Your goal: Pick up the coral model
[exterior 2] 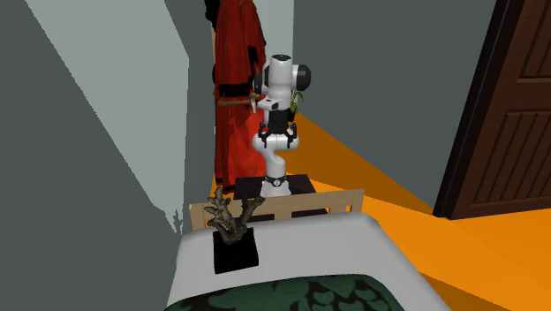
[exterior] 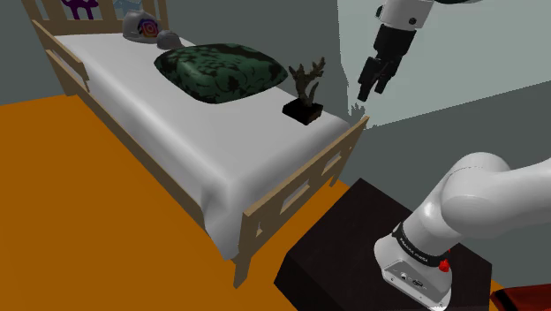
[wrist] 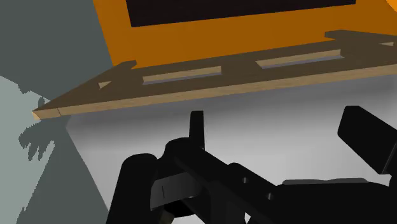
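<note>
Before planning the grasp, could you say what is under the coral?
The coral stands on a black base resting on the white bed; what lies beneath the base is hidden.

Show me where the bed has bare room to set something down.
The wide white mattress between the green pillow and the near wooden rail is bare. Crowded: the far corner, where the coral model stands beside the pillow.

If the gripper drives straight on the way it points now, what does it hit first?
Probably the white sheet just inside the footboard, not the coral, which sits off to the side; depth is unclear.
</note>
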Tool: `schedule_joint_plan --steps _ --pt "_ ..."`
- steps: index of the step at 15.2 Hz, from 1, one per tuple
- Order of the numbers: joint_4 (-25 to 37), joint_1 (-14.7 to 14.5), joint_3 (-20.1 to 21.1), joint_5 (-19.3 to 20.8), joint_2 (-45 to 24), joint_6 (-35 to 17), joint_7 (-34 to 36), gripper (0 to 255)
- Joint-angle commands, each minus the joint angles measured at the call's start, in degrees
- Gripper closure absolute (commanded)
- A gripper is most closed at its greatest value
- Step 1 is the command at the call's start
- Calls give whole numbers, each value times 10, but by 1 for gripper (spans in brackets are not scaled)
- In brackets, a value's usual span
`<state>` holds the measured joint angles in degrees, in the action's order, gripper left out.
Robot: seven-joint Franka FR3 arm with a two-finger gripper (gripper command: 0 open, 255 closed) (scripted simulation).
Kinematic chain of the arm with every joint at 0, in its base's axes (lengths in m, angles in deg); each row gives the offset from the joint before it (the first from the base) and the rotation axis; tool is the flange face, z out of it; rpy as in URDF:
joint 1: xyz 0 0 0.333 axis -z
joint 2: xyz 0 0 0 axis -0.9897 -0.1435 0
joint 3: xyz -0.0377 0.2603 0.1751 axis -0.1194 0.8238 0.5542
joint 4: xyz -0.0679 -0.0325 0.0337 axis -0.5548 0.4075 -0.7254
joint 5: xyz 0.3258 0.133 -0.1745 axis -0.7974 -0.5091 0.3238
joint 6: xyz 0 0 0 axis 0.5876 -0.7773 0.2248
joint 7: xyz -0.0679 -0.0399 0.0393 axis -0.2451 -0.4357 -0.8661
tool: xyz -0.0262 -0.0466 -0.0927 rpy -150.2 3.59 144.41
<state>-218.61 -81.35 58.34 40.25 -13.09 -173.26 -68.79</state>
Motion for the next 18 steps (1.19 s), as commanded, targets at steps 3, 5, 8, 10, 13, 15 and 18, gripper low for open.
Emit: schedule_joint_plan --steps 3,5,8,10,13,15,18 --pt "25 3 -7 10 -46 -20 -9 0" --pt "52 5 -13 19 -92 -37 -17 0" --pt "98 8 -21 30 -161 -58 -29 0" --pt "132 10 -26 36 -207 -69 -37 0" --pt "188 13 -33 44 -275 -79 -48 0" --pt "230 15 -37 48 -321 -83 -56 0" --pt "298 19 -43 52 -390 -83 -69 0"
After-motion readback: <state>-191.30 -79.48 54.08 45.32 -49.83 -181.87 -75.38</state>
